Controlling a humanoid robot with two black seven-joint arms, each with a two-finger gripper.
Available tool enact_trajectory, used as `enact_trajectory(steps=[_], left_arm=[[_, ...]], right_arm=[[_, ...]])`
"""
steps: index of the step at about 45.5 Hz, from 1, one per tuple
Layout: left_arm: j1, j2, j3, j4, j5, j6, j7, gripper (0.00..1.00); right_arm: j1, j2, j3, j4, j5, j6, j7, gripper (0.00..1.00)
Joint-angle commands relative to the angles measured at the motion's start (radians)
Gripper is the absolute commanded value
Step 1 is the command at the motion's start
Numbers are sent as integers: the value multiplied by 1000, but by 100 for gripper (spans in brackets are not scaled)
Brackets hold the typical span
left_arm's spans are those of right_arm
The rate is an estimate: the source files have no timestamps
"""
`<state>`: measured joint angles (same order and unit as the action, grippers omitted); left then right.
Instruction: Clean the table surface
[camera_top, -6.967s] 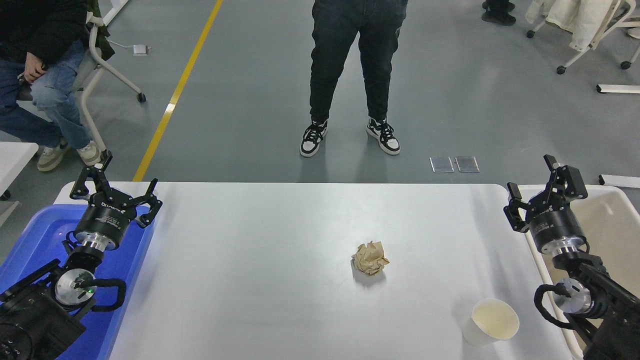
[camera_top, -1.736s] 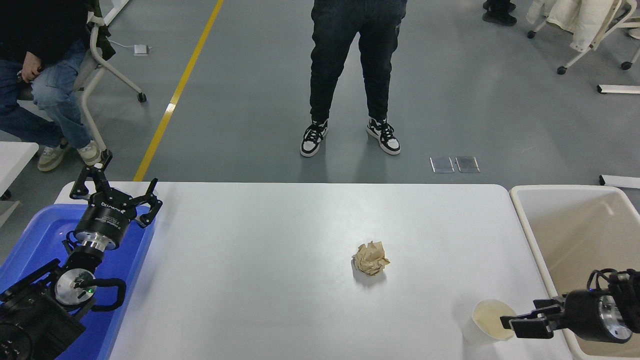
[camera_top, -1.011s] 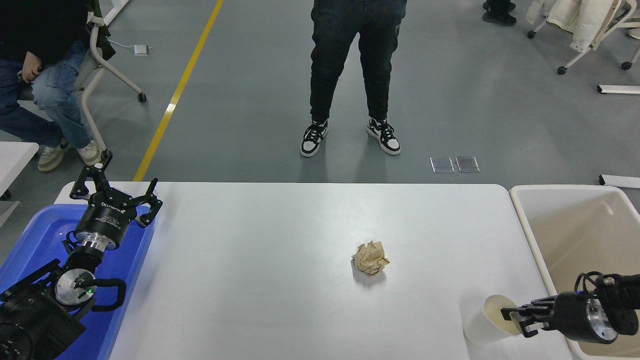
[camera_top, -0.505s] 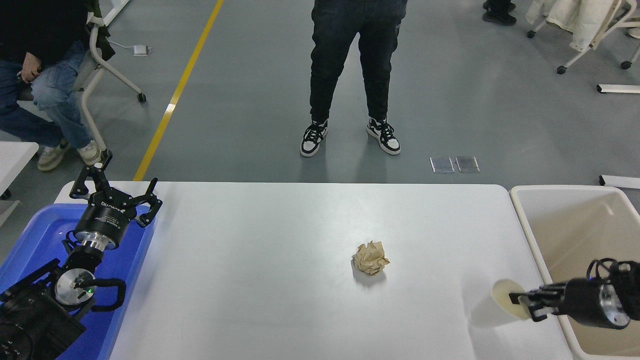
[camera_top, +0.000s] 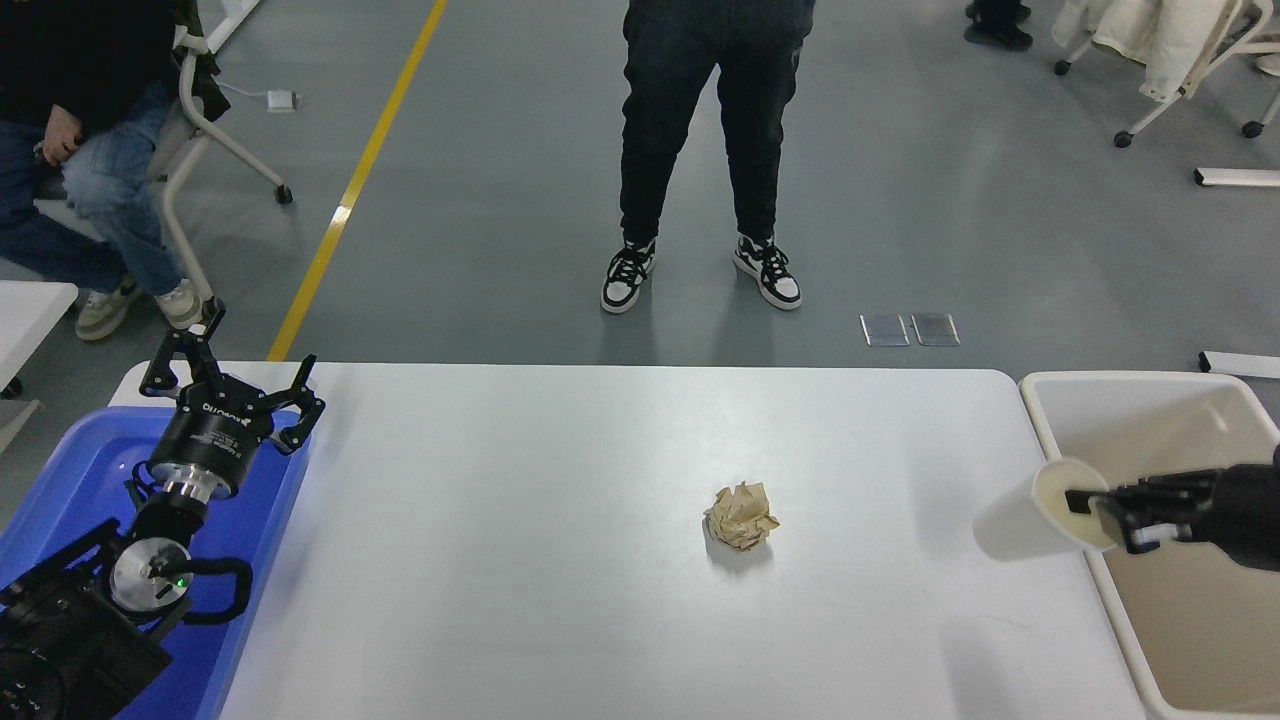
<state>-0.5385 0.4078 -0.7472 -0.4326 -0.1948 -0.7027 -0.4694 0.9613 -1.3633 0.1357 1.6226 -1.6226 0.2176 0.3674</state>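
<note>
Paper cup (camera_top: 1050, 508) now lifted off the table surface (camera_top: 560, 560), carried farther and right, tipped at the cream bin (camera_top: 1150, 400) rim, pinched by right gripper (camera_top: 1090, 505). Crumpled paper (camera_top: 741, 516) unmoved. Left gripper (camera_top: 228, 385) parked, spread wide.

Smooth, matt white tabletop (camera_top: 560, 600). At centre, crumpled brown paper ball (camera_top: 741, 516), rough and creased. At 3 o'clock, matt white paper cup (camera_top: 1050, 505) and cream plastic bin (camera_top: 1050, 440). At 9 o'clock, glossy blue plastic tub (camera_top: 70, 470). Left claw (camera_top: 232, 385): black, with polished metal wrist.
</note>
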Motion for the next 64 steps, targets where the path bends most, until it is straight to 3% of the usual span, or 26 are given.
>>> enact_trajectory(steps=[1,12,27,46,64], left_arm=[[0,0,0,0,0,0,0,100],[0,0,0,0,0,2,0,100],[0,0,0,0,0,0,0,100],[0,0,-1,0,0,0,0,100],[0,0,0,0,0,2,0,100]], right_arm=[[184,-112,2,75,56,121,19,0],[379,-157,4,77,87,289,19,0],[366,-165,-33,14,30,296,4,0],[329,-105,-151,-374,55,226,10,0],[64,111,-154,-671,237,57,10,0]])
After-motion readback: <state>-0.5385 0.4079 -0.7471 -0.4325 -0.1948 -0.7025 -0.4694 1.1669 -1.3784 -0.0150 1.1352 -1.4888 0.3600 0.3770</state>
